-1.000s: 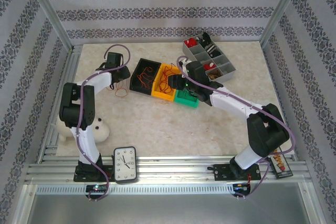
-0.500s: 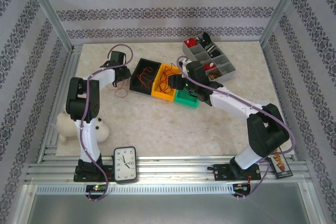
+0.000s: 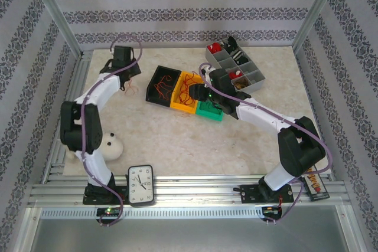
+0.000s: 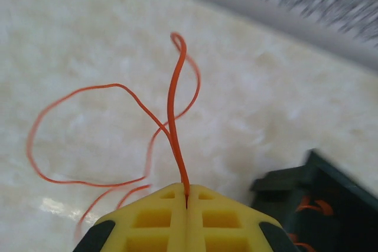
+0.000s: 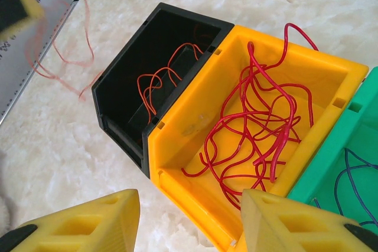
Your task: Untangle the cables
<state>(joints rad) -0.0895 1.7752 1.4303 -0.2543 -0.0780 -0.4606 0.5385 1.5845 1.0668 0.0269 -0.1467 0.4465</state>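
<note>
As the left gripper point(image 4: 186, 196) pinches an orange cable point(image 4: 170, 98), it seemingly dangles freely.

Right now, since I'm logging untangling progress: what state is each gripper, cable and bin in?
left gripper: shut on the orange cable, loose loops trailing beyond
right gripper: open, empty, above the yellow bin
red cables: tangled, inside yellow bin
black bin: holds a few orange strands
green bin: holds a blue wire

A lab enclosure: aluminium frame point(image 3: 54, 13), patterned backdrop point(image 3: 189, 4).
</note>
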